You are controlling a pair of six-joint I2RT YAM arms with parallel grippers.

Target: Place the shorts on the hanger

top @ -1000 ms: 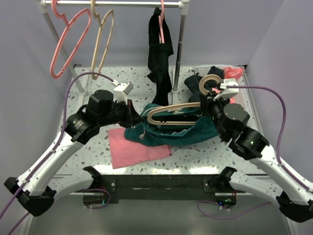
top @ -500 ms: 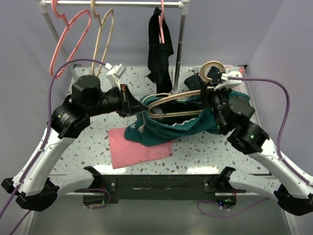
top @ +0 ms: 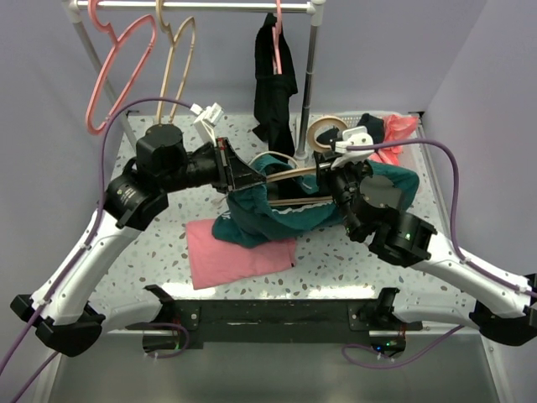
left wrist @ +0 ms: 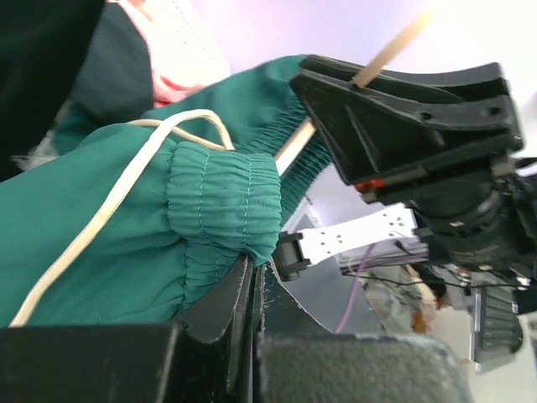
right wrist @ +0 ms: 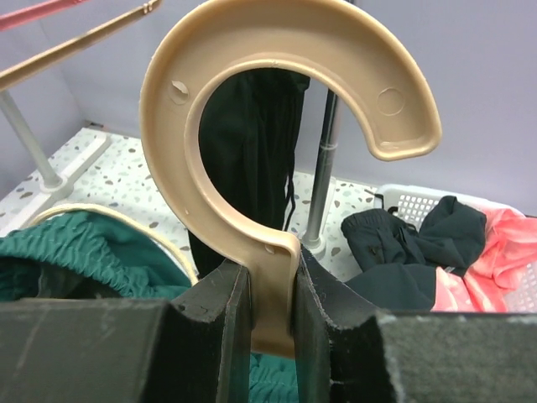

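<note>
The teal-green shorts (top: 277,214) hang lifted between both grippers, their lower edge over the pink cloth. My left gripper (top: 239,176) is shut on the gathered waistband (left wrist: 222,197), with the white drawstring (left wrist: 109,210) looping beside it. My right gripper (top: 334,166) is shut on the tan hanger (top: 289,175) just below its curved hook (right wrist: 285,126). The hanger's bar runs left into the waist opening of the shorts. In the left wrist view the bar (left wrist: 394,50) passes through the right gripper. The far end of the hanger is hidden in the fabric.
A rail at the back holds pink hangers (top: 117,67), a second tan hanger (top: 174,71) and a long black garment (top: 275,80). A flat pink cloth (top: 235,256) lies on the table. A white basket (right wrist: 403,201) with black and pink clothes stands at the back right.
Both grippers have risen and moved towards each other. The right gripper carried the hanger hook to the left. The shorts are lifted higher and bunched further along the hanger.
</note>
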